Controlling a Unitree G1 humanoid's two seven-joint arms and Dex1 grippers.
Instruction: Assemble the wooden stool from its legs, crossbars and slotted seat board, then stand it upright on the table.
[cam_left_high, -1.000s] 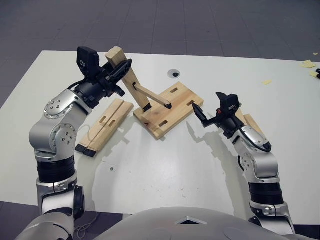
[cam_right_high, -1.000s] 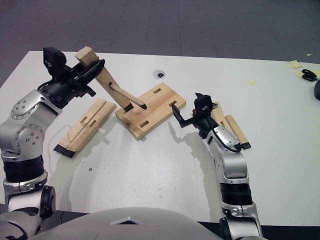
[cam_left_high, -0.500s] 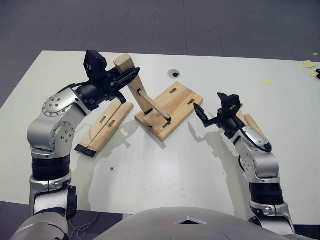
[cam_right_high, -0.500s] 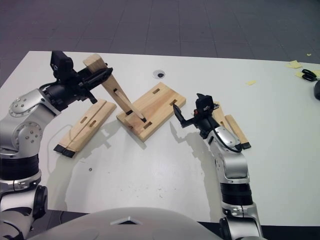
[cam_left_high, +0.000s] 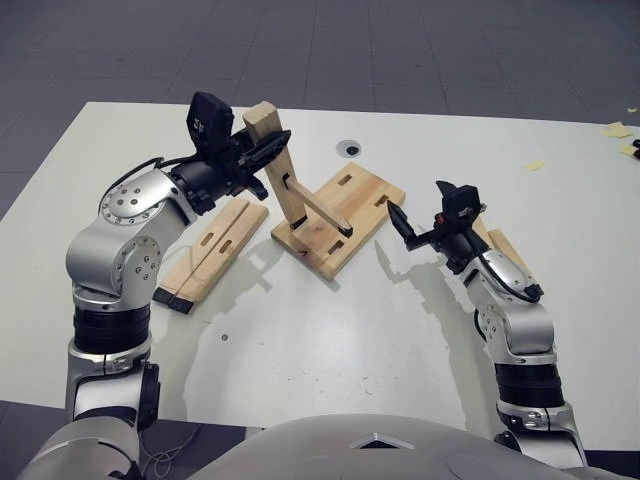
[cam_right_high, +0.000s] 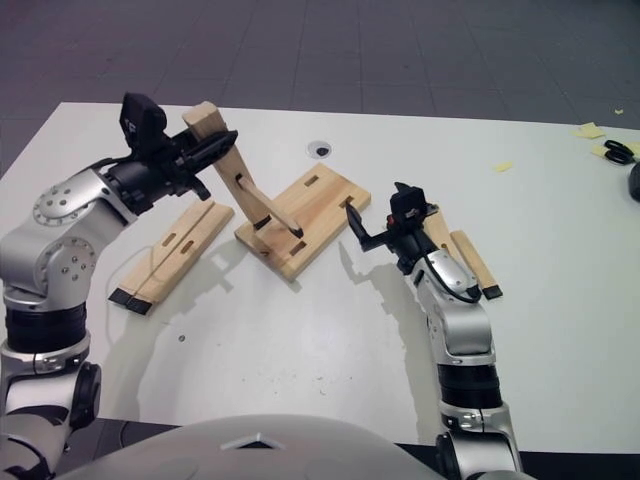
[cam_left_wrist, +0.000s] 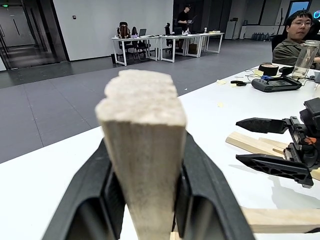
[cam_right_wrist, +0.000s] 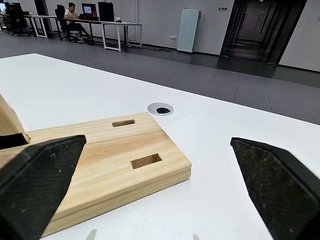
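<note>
Stool leg (cam_left_high: 279, 168) with its crossbar (cam_left_high: 322, 208) is clamped between the fingers of the left pincer (cam_left_high: 268, 150), which grips it just under its top end. In the left wrist view the two black fingers (cam_left_wrist: 92, 197) press flat against both sides of the wood. From the left pincer the leg slopes down and away to the seat board (cam_left_high: 350, 200), its lower end resting on the board's near part. The crossbar sticks out from the leg's middle and runs down toward the board surface.

Compared with a second ago, the left pincer has swung in closer to the board. The leg now stands much steeper than it did then, and its foot has stayed at about the same place on the board. The board itself lies about where it was on the worktop (cam_left_high: 300, 330).

The right pincer (cam_left_high: 400, 226) is spread wide and holds nothing. It hangs just beside the board's right corner, the slotted end lying directly ahead of its fingers (cam_right_wrist: 42, 175), and it has barely shifted. Two more legs (cam_left_high: 212, 252) lie side by side below the left pincer. Two further wooden pieces (cam_right_high: 466, 256) lie behind the right pincer, beside its arm.
</note>
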